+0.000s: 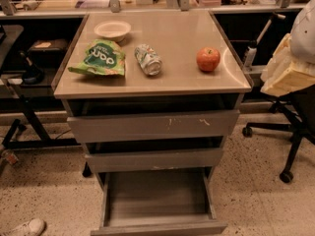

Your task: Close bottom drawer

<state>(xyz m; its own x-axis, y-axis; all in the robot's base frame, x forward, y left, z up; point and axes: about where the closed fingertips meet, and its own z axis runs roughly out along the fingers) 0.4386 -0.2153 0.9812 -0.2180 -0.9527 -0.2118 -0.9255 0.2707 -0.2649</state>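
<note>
The bottom drawer (157, 200) of the grey cabinet is pulled far out toward me. Its shallow grey box is empty and its flat front (160, 228) lies at the lower edge of the view. The middle drawer front (155, 160) and the top, scratched drawer front (152, 125) each stick out slightly. My gripper (288, 70) shows as a white and cream shape at the right edge, beside the cabinet top's right side and well above the bottom drawer.
On the cabinet top (172, 82) lie a white bowl (112, 30), a green chip bag (101, 58), a tipped can (148, 59) and a red apple (208, 59). An office chair base (285, 146) stands at the right. A white shoe (24, 228) lies at lower left.
</note>
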